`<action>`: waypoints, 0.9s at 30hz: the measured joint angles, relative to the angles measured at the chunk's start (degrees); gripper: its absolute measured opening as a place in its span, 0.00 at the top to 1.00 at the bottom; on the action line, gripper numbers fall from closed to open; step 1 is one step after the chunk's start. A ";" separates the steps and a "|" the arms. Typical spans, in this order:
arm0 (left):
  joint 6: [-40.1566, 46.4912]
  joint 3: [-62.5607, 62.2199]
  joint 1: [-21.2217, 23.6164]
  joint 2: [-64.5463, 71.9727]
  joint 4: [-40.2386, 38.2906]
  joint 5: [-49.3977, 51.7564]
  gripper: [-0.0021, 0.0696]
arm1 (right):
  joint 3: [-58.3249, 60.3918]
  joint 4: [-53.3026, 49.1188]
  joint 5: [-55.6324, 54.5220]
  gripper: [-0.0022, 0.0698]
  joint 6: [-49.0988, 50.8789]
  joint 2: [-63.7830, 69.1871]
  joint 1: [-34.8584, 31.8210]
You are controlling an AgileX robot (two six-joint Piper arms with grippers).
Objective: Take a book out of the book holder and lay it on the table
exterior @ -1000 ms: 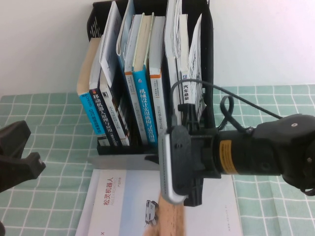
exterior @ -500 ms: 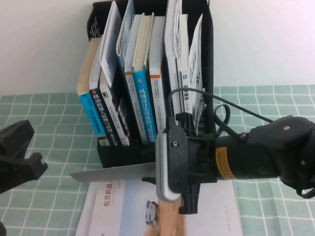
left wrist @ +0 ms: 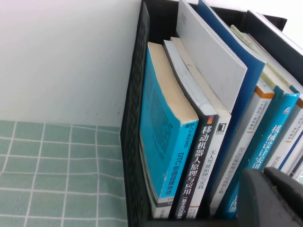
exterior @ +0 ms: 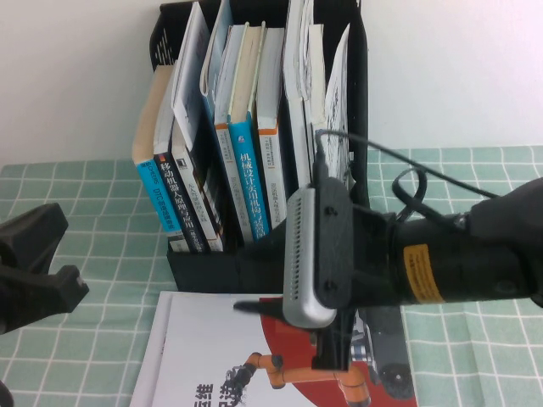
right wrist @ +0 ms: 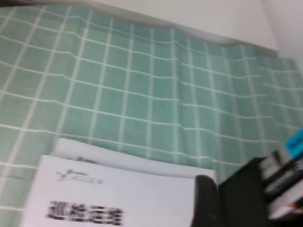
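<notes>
The book, white with a dark red shape and an orange robot arm, lies cover-up just in front of the black book holder. My right gripper reaches across from the right and is open above the book's edge nearest the holder. In the right wrist view one dark finger shows over the corner of the white cover. My left gripper is closed and empty at the left edge, above the green checked table. The left wrist view faces the holder's side wall.
Several upright books, some blue-spined, fill the holder. The edge of another pale book shows under the top one. The right arm's cable loops beside the holder's right wall. Green cloth lies on both sides.
The right gripper has turned the book from edge-on to flat, so its red and orange cover now faces up over the pale book. The left arm has barely moved.
</notes>
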 joint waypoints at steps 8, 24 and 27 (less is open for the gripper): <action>0.00 0.00 0.00 0.00 0.26 0.00 0.97 | -4.69 0.71 31.06 0.88 -14.02 -12.57 0.00; 1.07 0.26 0.00 0.00 0.48 3.30 0.97 | -1.59 84.59 99.68 0.97 -80.32 -36.06 -3.84; 2.28 0.26 0.00 0.00 0.58 3.30 0.97 | 5.36 95.02 94.16 0.97 -85.88 -45.07 -3.84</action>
